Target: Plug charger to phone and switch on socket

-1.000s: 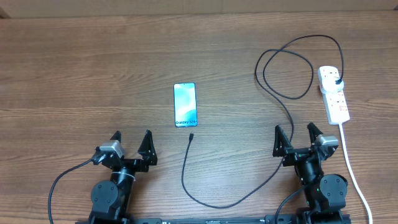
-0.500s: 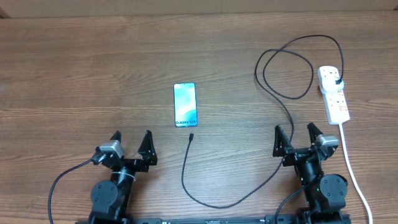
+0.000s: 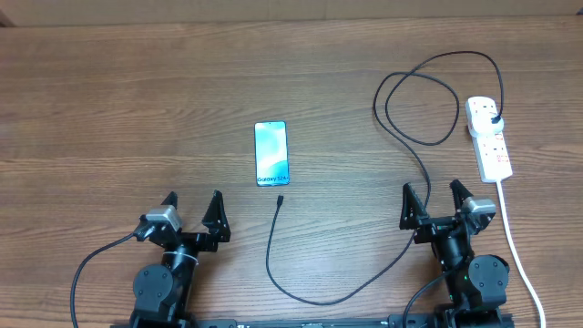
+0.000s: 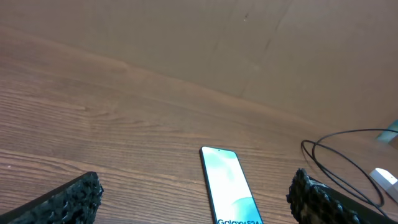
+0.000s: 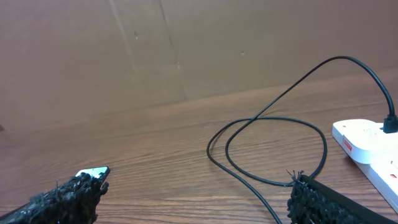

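The phone (image 3: pixel 271 153) lies flat mid-table, screen up, its "Galaxy S24" end toward me; it also shows in the left wrist view (image 4: pixel 227 185) and partly in the right wrist view (image 5: pixel 94 173). The charger cable (image 3: pixel 414 137) loops from its plug in the white power strip (image 3: pixel 489 138) down to its connector tip (image 3: pixel 281 199), which lies just below the phone, apart from it. The cable (image 5: pixel 273 137) and the strip (image 5: pixel 367 146) show in the right wrist view. My left gripper (image 3: pixel 192 211) and right gripper (image 3: pixel 434 202) are both open and empty near the front edge.
The strip's white cord (image 3: pixel 516 246) runs down the right side past my right arm. A brown cardboard wall (image 4: pixel 186 37) stands at the table's far edge.
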